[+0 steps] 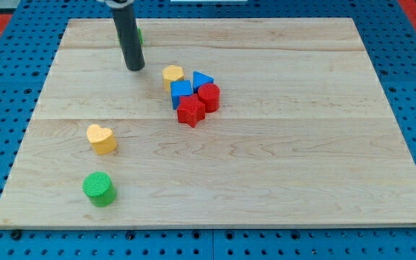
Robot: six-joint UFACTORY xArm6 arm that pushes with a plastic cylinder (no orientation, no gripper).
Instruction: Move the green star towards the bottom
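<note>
My tip (134,68) holds nothing, sitting at 7 o'clock of the mostly hidden green star (140,34); light, rigid, slides easily on worktop (280,166): push from its 12 o'clock edge.

Red star (191,111) sits mid-board. Red cylinder (209,96) touching it, upper right. Blue cube (180,92) pressed just above star. Blue triangle (202,79) beyond. Yellow block (172,74) up-left. Yellow heart (102,139) well left. Green cylinder (99,188) far lower-left. Wooden board (302,166) underneath.
</note>
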